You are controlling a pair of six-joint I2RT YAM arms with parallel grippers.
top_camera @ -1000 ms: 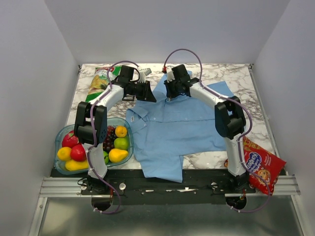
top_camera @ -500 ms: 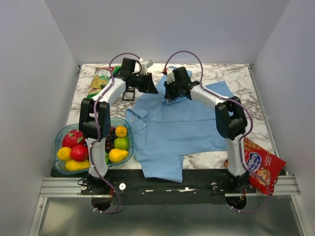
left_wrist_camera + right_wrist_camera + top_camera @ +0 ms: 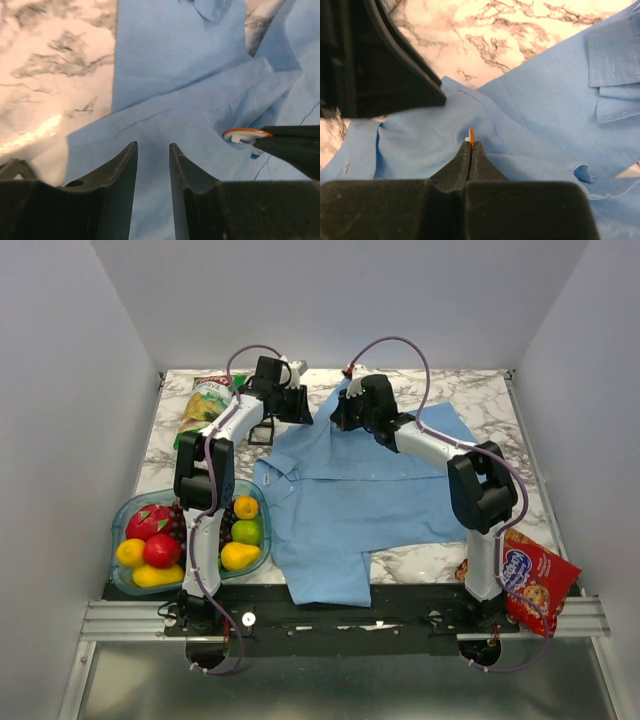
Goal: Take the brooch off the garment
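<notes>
The light blue shirt [image 3: 350, 495] lies spread over the marble table. A flat orange and white brooch [image 3: 245, 135] sits on its far part near the collar; it also shows edge-on in the right wrist view [image 3: 471, 135]. My right gripper [image 3: 471, 144] is shut on the brooch's edge. In the top view the right gripper [image 3: 338, 418] is over the shirt's far edge. My left gripper [image 3: 152, 146] is open and empty, low over the cloth just left of the brooch. It shows in the top view [image 3: 300, 408] facing the right gripper.
A blue bowl [image 3: 122, 515] of toy fruit stands at the near left. A green snack bag [image 3: 200, 405] lies at the far left and a red cookie bag [image 3: 530, 580] at the near right. A small black frame [image 3: 262, 432] stands by the left arm.
Both grippers have moved toward the far edge of the table. The left arm has stretched out further. The shirt's far part has been drawn back with the right gripper.
</notes>
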